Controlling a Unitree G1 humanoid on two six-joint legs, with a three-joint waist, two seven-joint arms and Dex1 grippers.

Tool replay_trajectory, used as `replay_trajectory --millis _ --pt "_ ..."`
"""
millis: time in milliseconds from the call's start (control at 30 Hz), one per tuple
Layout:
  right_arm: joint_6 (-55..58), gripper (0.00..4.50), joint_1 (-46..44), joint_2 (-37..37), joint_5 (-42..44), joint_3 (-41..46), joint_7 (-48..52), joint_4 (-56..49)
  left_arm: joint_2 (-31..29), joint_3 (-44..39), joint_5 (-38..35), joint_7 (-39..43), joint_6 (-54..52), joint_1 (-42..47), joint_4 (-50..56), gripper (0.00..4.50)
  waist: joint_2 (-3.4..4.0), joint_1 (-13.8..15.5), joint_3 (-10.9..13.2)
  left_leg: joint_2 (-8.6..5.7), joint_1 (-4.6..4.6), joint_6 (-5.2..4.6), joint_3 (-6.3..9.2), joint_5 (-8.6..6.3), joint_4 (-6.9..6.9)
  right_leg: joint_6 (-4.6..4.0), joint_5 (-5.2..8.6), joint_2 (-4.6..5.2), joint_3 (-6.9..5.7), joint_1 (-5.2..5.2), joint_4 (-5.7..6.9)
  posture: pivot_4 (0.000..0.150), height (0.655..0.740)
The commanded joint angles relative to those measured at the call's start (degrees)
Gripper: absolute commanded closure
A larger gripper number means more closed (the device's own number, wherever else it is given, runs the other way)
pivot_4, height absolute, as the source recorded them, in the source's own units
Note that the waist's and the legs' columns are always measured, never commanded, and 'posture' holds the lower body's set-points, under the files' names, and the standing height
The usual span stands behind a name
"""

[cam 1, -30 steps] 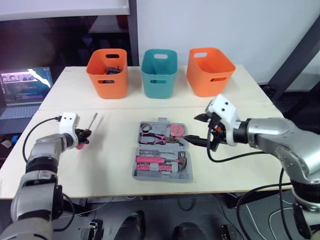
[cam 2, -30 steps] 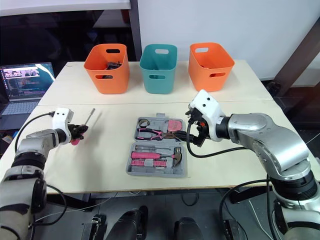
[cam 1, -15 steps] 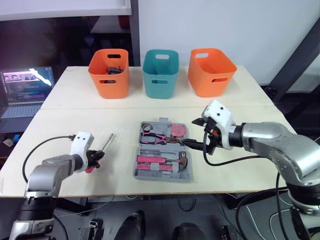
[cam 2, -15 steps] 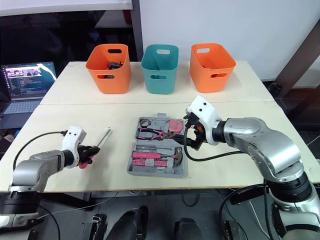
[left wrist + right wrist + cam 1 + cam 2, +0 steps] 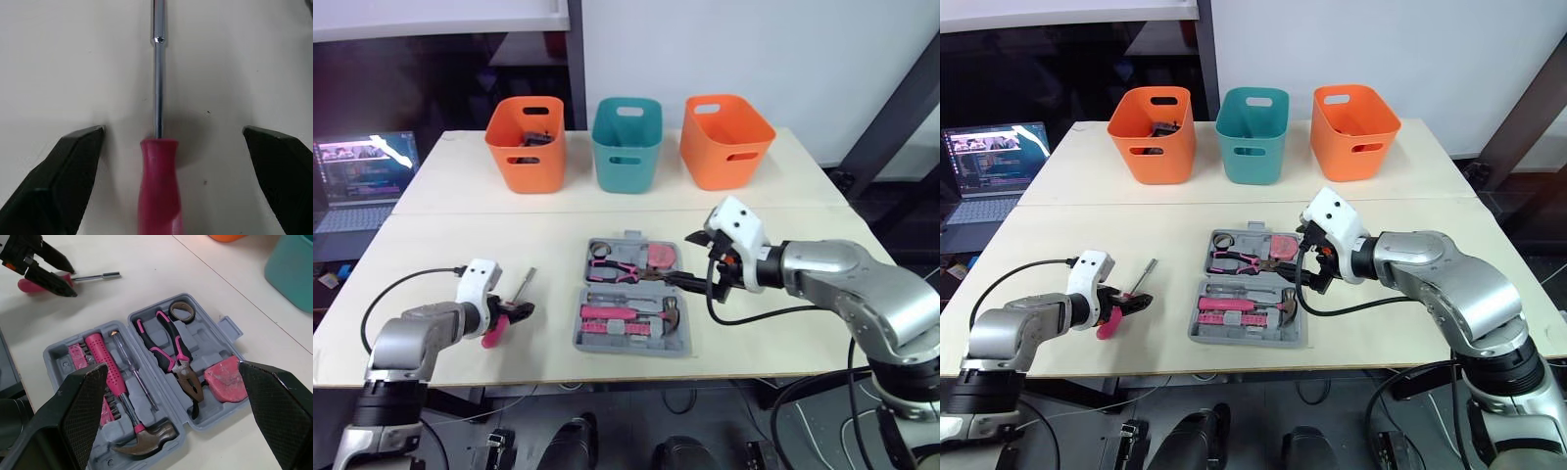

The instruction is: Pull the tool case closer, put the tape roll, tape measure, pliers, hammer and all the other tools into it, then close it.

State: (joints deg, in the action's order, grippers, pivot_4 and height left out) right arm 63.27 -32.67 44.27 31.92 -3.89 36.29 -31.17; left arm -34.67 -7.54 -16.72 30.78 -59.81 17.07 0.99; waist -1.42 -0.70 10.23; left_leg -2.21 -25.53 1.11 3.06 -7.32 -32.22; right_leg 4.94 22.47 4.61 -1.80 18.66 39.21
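Observation:
The grey tool case (image 5: 677, 343) lies open at the table's middle. It holds the tape roll (image 5: 179, 310), pink pliers (image 5: 171, 352), pink tape measure (image 5: 225, 382) and pink-handled hammer (image 5: 122, 396). A pink-handled screwdriver (image 5: 492, 338) lies on the table left of the case. My left gripper (image 5: 514, 313) is open around it, one finger (image 5: 73, 166) on each side, neither touching the handle (image 5: 159, 186). Above the case's right edge my right gripper (image 5: 690, 284) is open and holds nothing.
Three bins stand along the back: an orange bin (image 5: 526, 142) with dark items inside, a teal bin (image 5: 626, 142) and another orange bin (image 5: 726, 137). A laptop (image 5: 362, 181) sits beyond the table's left edge.
My left gripper has opened and let go of the screwdriver, which now lies on the table between its fingers. The right gripper has barely moved.

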Motion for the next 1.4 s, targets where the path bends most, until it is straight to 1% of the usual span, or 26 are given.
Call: replay_trajectory --millis 33,100,133,300,333,467,500,633,733,867,900,1000,1100,1167,1400 --pt "-0.98 0.0 -1.08 -0.28 -0.34 0.95 -0.54 -0.69 -1.44 0.38 0.22 -0.35 -1.76 1.48 -0.33 0.36 0.0 0.05 0.0 0.0 -0.01 0.0 0.0 0.0 0.0 0.0 0.0 0.0 0.0 0.0 0.0 0.15 0.74" --pt "-0.9 0.0 -0.96 -0.42 -0.43 0.99 -0.66 -0.83 -2.21 0.76 0.22 -0.18 -2.8 1.76 -0.36 0.97 0.0 0.01 0.0 0.0 -0.02 0.0 0.0 0.0 0.0 0.0 0.0 0.01 0.0 0.0 -0.01 0.15 0.74" --pt "-0.86 0.0 -0.89 -0.46 -0.47 1.03 -0.71 -0.9 -2.6 0.97 0.19 -0.07 -3.33 1.77 -0.29 1.4 -0.01 -0.01 0.0 0.0 -0.02 0.0 0.0 0.0 0.0 0.0 0.0 0.0 0.0 0.02 -0.01 0.15 0.74" --pt "-0.9 0.0 -0.58 -0.45 -0.7 0.96 -1.01 -0.79 -3.42 1.27 0.02 -0.34 -4.01 2.29 -0.52 3.93 0.02 0.05 0.0 0.0 -0.02 0.0 0.0 0.0 0.01 0.0 0.0 0.02 0.0 0.01 -0.01 0.15 0.74" --pt "-0.93 0.0 -0.53 -0.44 -0.79 0.85 -1.06 -0.76 -3.45 1.36 0.04 -0.39 -3.99 2.48 -0.72 4.09 0.05 0.15 -0.01 0.0 0.0 0.0 0.0 0.0 0.01 0.0 0.0 0.02 0.0 0.0 -0.01 0.15 0.74" --pt "-1.42 0.0 -0.71 -0.22 -1.22 0.36 -0.77 -0.31 -3.55 1.39 0.08 -0.11 -2.36 4.42 -1.31 4.09 0.06 0.29 0.0 0.0 0.0 0.0 0.01 0.0 0.01 0.0 0.0 0.03 0.0 0.0 -0.01 0.15 0.74" --pt "-1.49 0.0 -0.71 -0.17 -1.33 0.33 -0.7 -0.33 -4.1 0.99 0.08 0.65 -0.47 5.67 -2.14 4.09 0.06 0.34 0.0 0.0 0.0 0.0 0.01 0.0 0.01 0.0 0.0 0.03 0.0 0.0 -0.01 0.15 0.74" --pt "-1.52 0.0 -0.19 0.7 -1.29 0.38 0.42 -0.92 -7.88 2.18 -0.43 6.69 4.41 10.57 -4.37 4.1 -0.01 0.29 0.04 0.0 -0.06 0.01 0.01 0.0 0.0 0.0 0.0 0.02 -0.01 0.04 -0.02 0.15 0.74" --pt "-0.33 0.0 0.89 2.2 0.31 1.62 2.26 -1.94 -11.29 6.41 -1.36 15.76 7.87 15.34 -4.89 4.1 0.0 0.24 0.05 -0.02 -0.18 0.0 0.01 -0.01 0.01 0.0 0.0 0.02 -0.02 0.09 -0.1 0.15 0.74" --pt "4.33 0.0 2.6 5.44 4.62 5.18 4.79 -2.52 -15.24 17.84 -0.44 32.57 13.31 22.44 -3.81 4.1 0.06 0.23 0.08 -0.04 -0.21 0.0 -0.01 -0.01 0.04 -0.01 0.0 0.03 -0.03 0.09 -0.13 0.15 0.74" --pt "5.0 0.0 2.84 5.9 5.26 5.81 4.95 -2.6 -15.53 19.5 -0.1 34.94 14.38 23.63 -3.86 4.1 0.07 0.17 0.08 -0.04 -0.21 0.0 -0.01 -0.01 0.04 -0.01 0.0 0.04 -0.03 0.09 -0.14 0.15 0.74" --pt "5.28 0.0 5.75 8.85 5.82 7.94 5.31 -4.91 -14.86 26.86 2.18 42.62 16.93 29.1 -3.87 4.1 0.07 -0.02 0.09 -0.03 -0.23 -0.01 0.0 -0.01 0.04 -0.02 0.01 0.03 -0.03 0.11 -0.14 0.15 0.74" --pt "5.68 0.0 9.55 10.81 6.19 10.28 4.48 -7.83 -13.43 32.72 4.65 47.58 19.0 32.98 -3.55 4.1 0.08 0.09 0.09 -0.02 -0.33 -0.03 0.01 0.0 0.04 -0.03 0.02 -0.01 -0.05 0.17 -0.14 0.15 0.74" --pt "6.71 0.0 12.04 10.82 7.07 12.4 3.48 -10.02 -12.45 35.67 5.75 50.42 20.22 34.58 -2.58 4.1 0.07 0.02 0.09 -0.02 -0.38 -0.07 0.0 -0.01 0.02 -0.02 0.02 -0.01 -0.04 0.19 -0.14 0.15 0.74" --pt "10.11 0.0 16.69 8.52 9.52 17.36 -1.05 -14.96 -9.07 39.44 8.28 54.29 21.71 37.52 -4.56 4.1 0.09 -0.09 0.1 0.0 -0.44 -0.11 0.04 -0.01 -0.16 -0.01 0.02 -0.09 -0.09 0.18 -0.05 0.15 0.74"
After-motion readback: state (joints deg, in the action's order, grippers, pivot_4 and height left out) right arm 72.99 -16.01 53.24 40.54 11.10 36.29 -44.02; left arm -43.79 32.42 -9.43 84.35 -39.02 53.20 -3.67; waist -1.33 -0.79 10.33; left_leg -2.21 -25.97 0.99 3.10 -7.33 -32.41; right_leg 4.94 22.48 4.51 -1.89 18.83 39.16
